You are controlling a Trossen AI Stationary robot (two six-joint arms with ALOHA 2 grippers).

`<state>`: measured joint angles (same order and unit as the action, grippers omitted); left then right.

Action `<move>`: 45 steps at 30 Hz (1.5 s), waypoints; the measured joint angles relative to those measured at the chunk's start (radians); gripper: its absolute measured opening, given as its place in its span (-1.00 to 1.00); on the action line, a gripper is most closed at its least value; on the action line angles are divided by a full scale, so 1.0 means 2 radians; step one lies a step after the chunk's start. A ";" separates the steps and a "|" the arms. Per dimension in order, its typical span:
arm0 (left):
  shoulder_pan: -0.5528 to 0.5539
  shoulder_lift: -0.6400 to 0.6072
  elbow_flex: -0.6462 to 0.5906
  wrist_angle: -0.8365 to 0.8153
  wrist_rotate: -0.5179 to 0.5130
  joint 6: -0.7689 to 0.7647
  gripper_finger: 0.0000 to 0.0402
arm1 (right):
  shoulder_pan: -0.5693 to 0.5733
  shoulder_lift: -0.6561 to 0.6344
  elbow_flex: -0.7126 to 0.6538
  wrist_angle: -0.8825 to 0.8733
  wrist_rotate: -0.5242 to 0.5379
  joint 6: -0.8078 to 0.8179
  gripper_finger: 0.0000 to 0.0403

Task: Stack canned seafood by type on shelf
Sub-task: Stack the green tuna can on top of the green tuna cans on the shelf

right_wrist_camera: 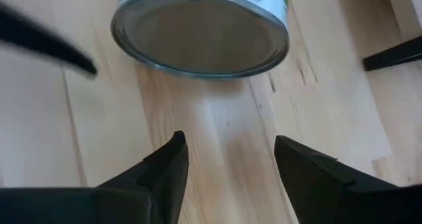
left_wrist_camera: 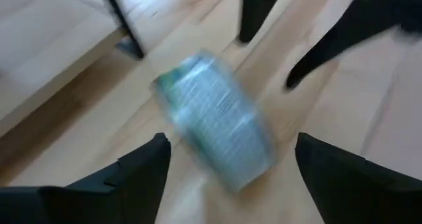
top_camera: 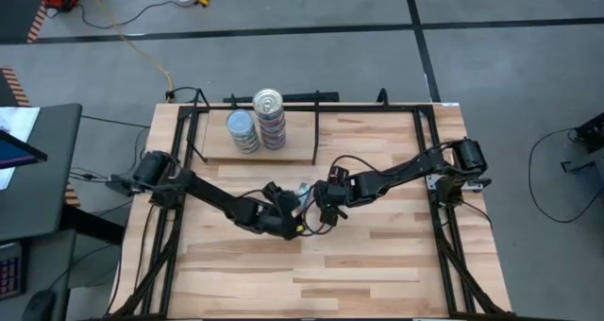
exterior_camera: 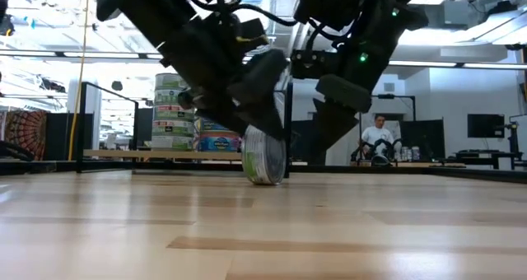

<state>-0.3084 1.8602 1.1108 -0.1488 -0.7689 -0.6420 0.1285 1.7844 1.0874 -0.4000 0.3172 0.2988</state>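
One tin point(exterior_camera: 265, 155) stands on its rim on the tabletop at the table's middle, its label facing sideways. It shows blurred in the left wrist view point(left_wrist_camera: 214, 128), and its flat shiny face shows in the right wrist view point(right_wrist_camera: 201, 29). My left gripper point(left_wrist_camera: 231, 145) is open, with a finger on either side of the tin and a gap at each. My right gripper point(right_wrist_camera: 229, 141) is open just short of the tin's face. Both meet over it in the high view point(top_camera: 303, 191). On the shelf point(top_camera: 212, 146) stand a bluish-grey-topped stack point(top_camera: 243, 130) and a taller gold-topped stack point(top_camera: 269, 113).
The shelf's black frame and divider rod point(top_camera: 316, 132) stand at the table's far side, right of the stacks. Bare butcher-block tabletop point(top_camera: 377, 264) lies near and to both sides. A person point(exterior_camera: 377, 140) sits in the room beyond the table.
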 joint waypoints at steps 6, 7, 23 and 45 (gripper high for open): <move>0.002 0.041 0.040 -0.014 -0.028 -0.048 0.64 | 0.007 -0.005 0.000 -0.021 0.000 -0.017 0.26; 0.004 0.046 0.042 -0.022 -0.033 -0.058 0.64 | 0.009 -0.008 -0.001 -0.023 0.002 -0.019 0.26; 0.008 0.041 0.043 -0.077 -0.021 0.003 -0.38 | 0.025 -0.137 -0.079 -0.007 0.017 0.004 0.26; -0.007 -0.341 0.004 -0.398 0.005 -0.051 -0.34 | 0.052 -0.221 -0.129 0.047 0.026 -0.013 0.25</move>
<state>-0.3232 1.1778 1.1181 -0.9456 -0.7586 -0.7444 0.2326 1.3415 0.8288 -0.3058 0.3695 0.2728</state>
